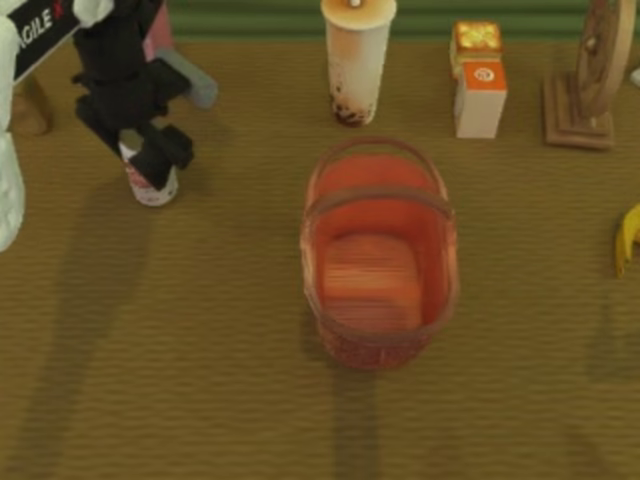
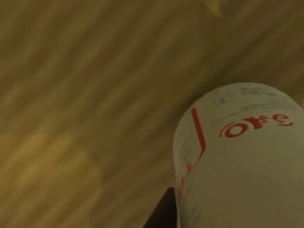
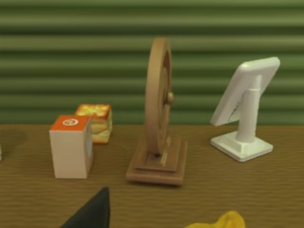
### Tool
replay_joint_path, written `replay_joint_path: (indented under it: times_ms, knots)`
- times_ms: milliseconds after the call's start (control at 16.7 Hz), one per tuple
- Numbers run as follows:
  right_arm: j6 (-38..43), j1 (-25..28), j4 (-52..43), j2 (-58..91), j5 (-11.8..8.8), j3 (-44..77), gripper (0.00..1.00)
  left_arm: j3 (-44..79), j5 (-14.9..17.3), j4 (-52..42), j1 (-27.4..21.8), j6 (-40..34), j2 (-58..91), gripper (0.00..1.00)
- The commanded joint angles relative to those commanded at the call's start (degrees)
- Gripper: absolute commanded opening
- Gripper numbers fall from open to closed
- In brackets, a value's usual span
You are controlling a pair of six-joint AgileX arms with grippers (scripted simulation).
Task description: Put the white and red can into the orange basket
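The left gripper point(image 1: 152, 160) sits at the far left of the table, down over the white and red can point(image 1: 153, 187), which stands upright on the wooden table point(image 1: 200, 350). From above, the black fingers straddle the can's top; whether they actually press its sides I cannot tell. In the left wrist view the can point(image 2: 242, 166) fills the lower right of the frame close up – white wall, red lettering – with a dark fingertip point(image 2: 164, 213) just beside it.

The orange basket point(image 1: 378, 255) rests mid-table, well apart from the can, its arched handle point(image 1: 378, 197) crossing the top. Behind it stands a cream bubble-tea cup point(image 1: 357, 60); to the right are a white and orange carton point(image 1: 480, 98) and a wooden wheel stand point(image 1: 590, 80).

The right arm is out of the top view – its wrist view shows the wheel stand point(image 3: 159, 123), the carton point(image 3: 71, 147) and a white tilted stand point(image 3: 244, 109); its finger state cannot be told
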Motion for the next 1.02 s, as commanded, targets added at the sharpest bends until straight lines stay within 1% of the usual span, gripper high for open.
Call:
replay_joint_path:
  times_ms: [60,120,660,720,840,900,1020]
  knots:
    - [0.0,0.0,0.0,0.0,0.0,0.0,1.00,0.0,0.0,0.0,0.0,0.0,0.0,0.02]
    - [0.0,0.0,0.0,0.0,0.0,0.0,1.00,0.0,0.0,0.0,0.0,0.0,0.0,0.00]
    - [0.0,0.0,0.0,0.0,0.0,0.0,1.00,0.0,0.0,0.0,0.1,0.1,0.0,0.00]
    - [0.0,0.0,0.0,0.0,0.0,0.0,1.00,-0.3,0.4,0.6,0.0,-0.1,-0.1,0.00]
    - [0.0,0.0,0.0,0.0,0.0,0.0,1.00,-1.8,2.5,3.4,-0.3,-1.0,-0.5,0.00]
    - [0.0,0.0,0.0,0.0,0.0,0.0,1.00,-3.0,4.1,5.8,-0.5,-1.7,-0.9,0.00]
    - [0.0,0.0,0.0,0.0,0.0,0.0,1.00,-6.2,8.5,12.2,-1.1,-3.7,-1.9,0.00]
